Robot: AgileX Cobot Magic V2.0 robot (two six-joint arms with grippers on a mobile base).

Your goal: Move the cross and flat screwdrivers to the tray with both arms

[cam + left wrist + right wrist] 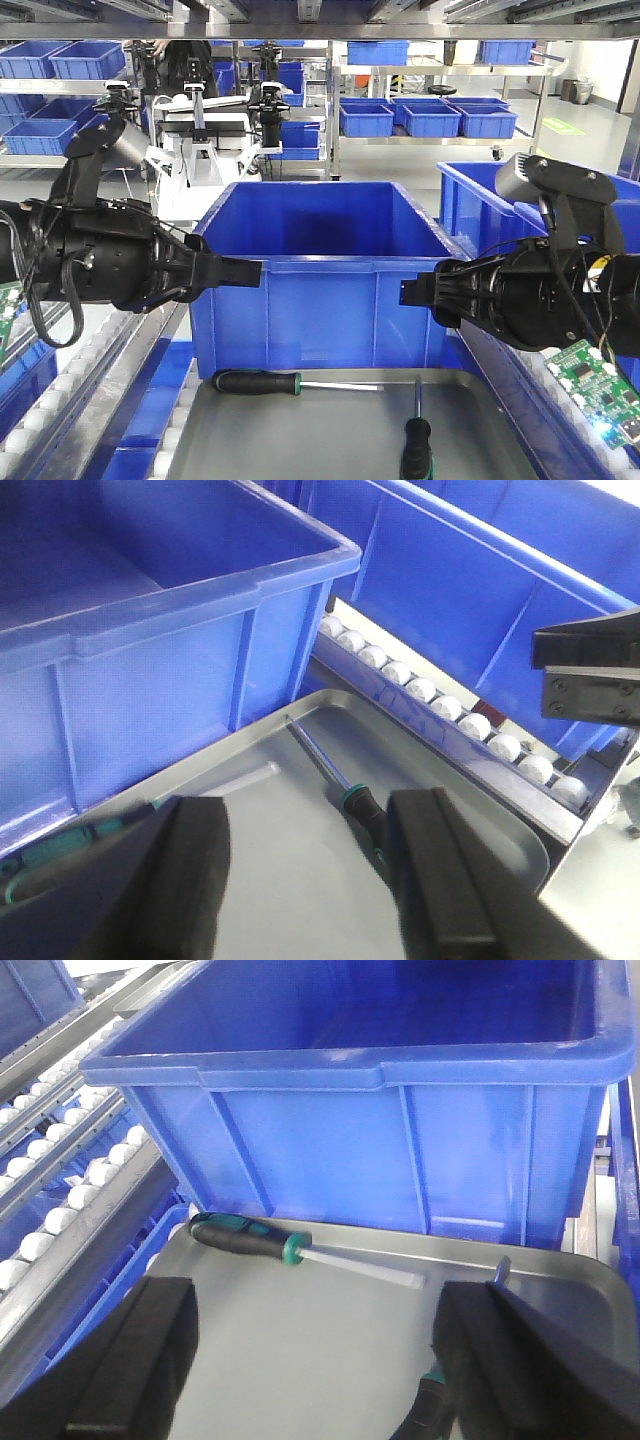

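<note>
Both screwdrivers already in the grey tray [330, 440], in front of the big blue crate [325, 270]. One screwdriver [255, 381] flat along the tray's far edge, handle to the left in the front view, shaft running right. Other screwdriver [416, 440] lengthwise, handle nearest the camera, tip toward the crate. Left hand [240, 272] and right hand [420, 292] raised above the tray, level with the crate's front wall, well apart. Fingers [200, 870] spread on both, nothing between them. Roller conveyor [440, 705] beside the tray.

Left claw [235, 272] and right claw [425, 292] face each other — both spread, empty.
</note>
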